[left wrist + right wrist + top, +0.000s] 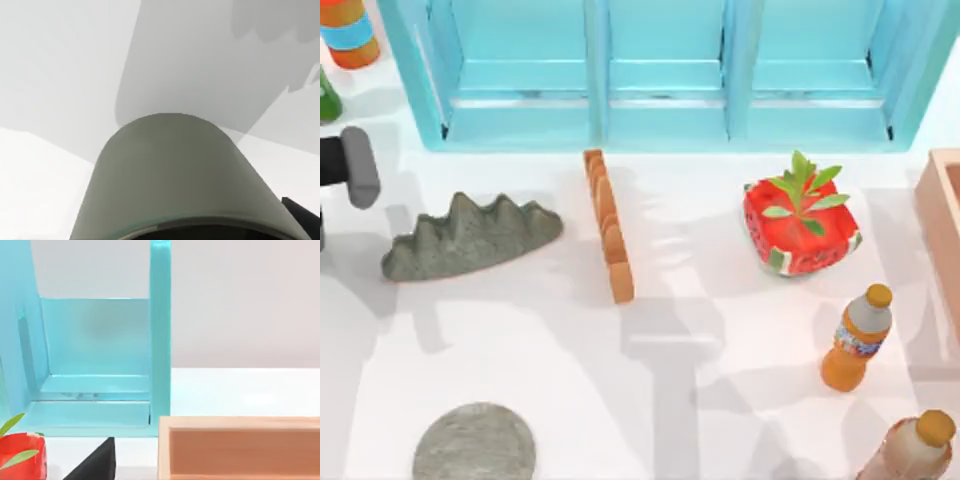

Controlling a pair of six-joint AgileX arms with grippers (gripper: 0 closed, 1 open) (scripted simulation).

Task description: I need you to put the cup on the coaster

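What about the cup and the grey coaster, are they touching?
Apart. The top view shows the cup at the left edge and the coaster near the bottom edge, with white table between them.

The left gripper (pixel 332 168) holds the cup (pixel 361 167) sideways at the table's left edge, well apart from the coaster (pixel 474 442) near the front.

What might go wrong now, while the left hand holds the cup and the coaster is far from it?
1. The cup in the left hand looks tilted at the table's left side, so it may land askew on the coaster.
2. The jagged grey lump lies close to the way between them, and a low pass may clip it.
The right arm is parked by the wooden box.
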